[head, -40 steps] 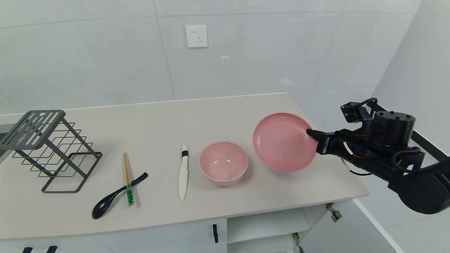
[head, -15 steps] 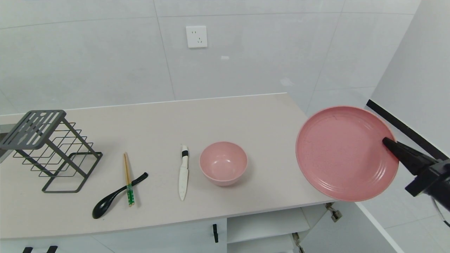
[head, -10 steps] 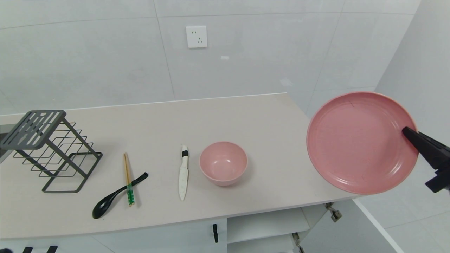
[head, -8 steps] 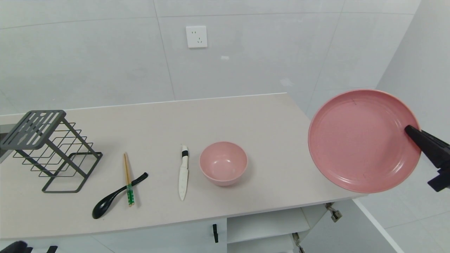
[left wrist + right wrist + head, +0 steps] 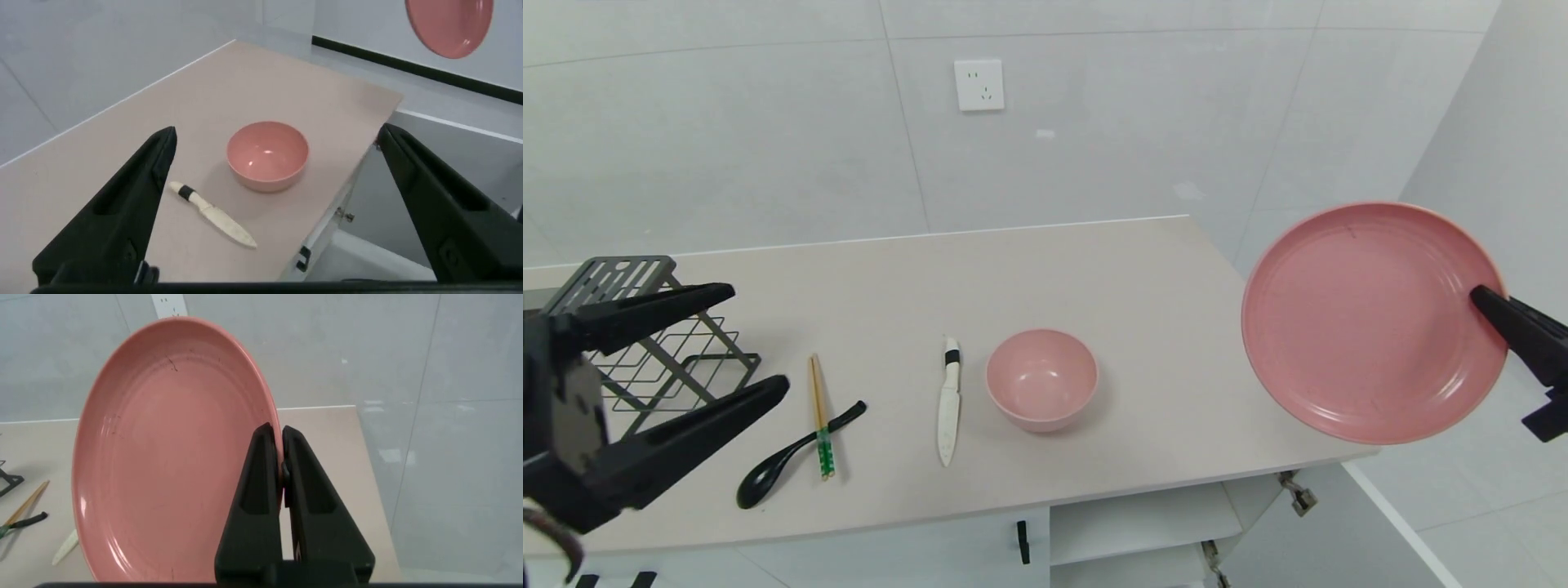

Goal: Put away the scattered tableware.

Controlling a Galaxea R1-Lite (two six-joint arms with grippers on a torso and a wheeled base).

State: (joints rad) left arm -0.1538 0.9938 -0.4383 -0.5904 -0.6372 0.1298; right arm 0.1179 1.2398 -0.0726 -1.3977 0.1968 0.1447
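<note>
While the right gripper (image 5: 1478, 294) clamped the pink plate (image 5: 1372, 322) by its right rim, tilted in the air past the right end of the counter (image 5: 1094, 269), the rack (image 5: 613, 276) sat at the left end, well apart. The left gripper (image 5: 758, 335), jaws spread and empty, was nearer it.

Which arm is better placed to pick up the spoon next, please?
The left. Its gripper hangs open and holds nothing, close to the spoon and chopsticks at the left end of the counter. The right gripper is shut on the rim of the plate, held up at the far right end.
</note>
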